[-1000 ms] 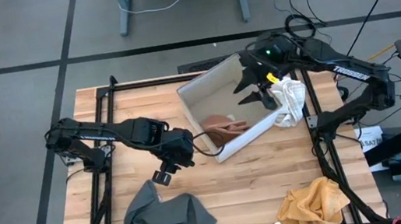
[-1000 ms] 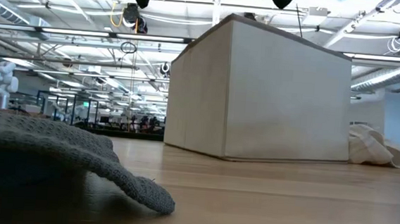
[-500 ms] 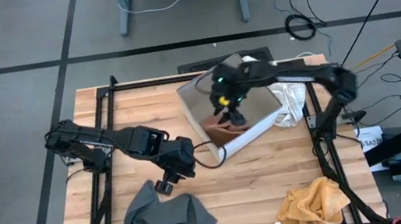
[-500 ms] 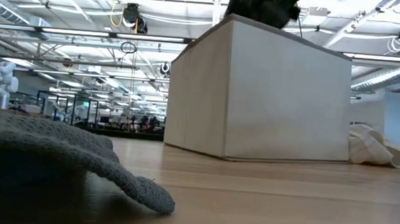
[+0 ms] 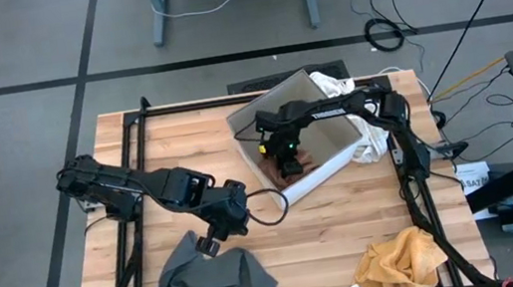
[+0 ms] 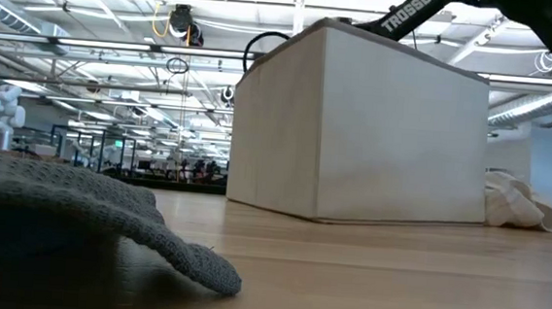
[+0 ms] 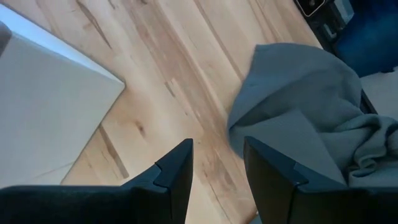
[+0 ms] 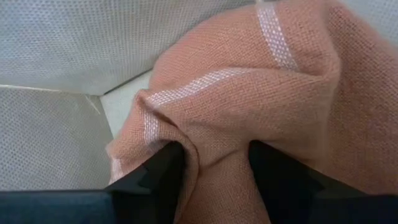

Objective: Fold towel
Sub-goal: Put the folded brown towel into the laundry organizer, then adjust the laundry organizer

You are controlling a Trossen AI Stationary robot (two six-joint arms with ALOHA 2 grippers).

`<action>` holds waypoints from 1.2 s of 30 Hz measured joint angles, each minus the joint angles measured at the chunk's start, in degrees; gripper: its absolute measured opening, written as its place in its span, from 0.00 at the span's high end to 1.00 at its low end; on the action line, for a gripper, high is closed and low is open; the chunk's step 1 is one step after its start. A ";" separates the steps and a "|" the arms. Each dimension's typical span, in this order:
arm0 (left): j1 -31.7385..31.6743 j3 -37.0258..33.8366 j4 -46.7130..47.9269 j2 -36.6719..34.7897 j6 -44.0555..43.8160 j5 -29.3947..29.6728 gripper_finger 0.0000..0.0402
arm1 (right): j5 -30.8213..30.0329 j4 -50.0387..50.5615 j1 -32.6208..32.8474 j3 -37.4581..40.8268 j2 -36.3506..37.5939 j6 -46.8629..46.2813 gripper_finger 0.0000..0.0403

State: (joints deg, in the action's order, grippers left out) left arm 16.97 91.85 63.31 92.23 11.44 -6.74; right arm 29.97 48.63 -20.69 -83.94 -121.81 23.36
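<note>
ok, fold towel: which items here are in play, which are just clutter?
In play: orange towel in the white bin, right gripper open, pressed into it; left gripper above the table.
Clutter: grey cloth, yellow cloth, white cloth.

The word "TROSSEN" can be read in white letters on the right arm (image 6: 432,12) in the low view. The arm slants over the top of the big white box (image 6: 366,127), and the letters run along it, above the box's top edge. In the high view the same arm (image 5: 327,108) has small white writing over the box, and it also reads "TROSSEN". No other words or numbers can be read.
</note>
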 joint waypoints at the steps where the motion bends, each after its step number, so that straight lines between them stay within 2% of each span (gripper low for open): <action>1: 0.00 0.00 0.00 0.00 0.02 0.12 0.63 | -0.02 -0.11 0.00 0.03 0.00 0.01 0.56; 8: -0.07 0.00 0.02 0.00 0.03 0.92 0.63 | -3.31 -0.21 0.28 -0.09 6.13 -0.16 0.56; 16: -0.07 0.00 0.04 0.00 -0.50 1.64 0.63 | -9.67 -3.01 0.34 -0.86 23.21 -0.41 0.56; 25: 0.11 -0.34 0.24 0.00 -2.21 1.63 0.63 | -8.44 -6.13 3.90 -0.87 43.50 -3.20 0.56; 31: 0.11 -5.89 -0.88 0.00 -3.58 1.32 0.63 | -5.68 -6.29 9.16 -0.87 52.07 -7.15 0.56; 36: 0.11 -14.08 -6.44 0.02 -5.21 -1.85 0.63 | -5.60 -1.97 14.29 -0.92 54.33 -11.60 0.56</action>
State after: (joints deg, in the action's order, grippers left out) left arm 17.08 77.78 56.87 92.25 6.23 -8.58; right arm 24.38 46.66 -6.39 -84.86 -67.48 11.76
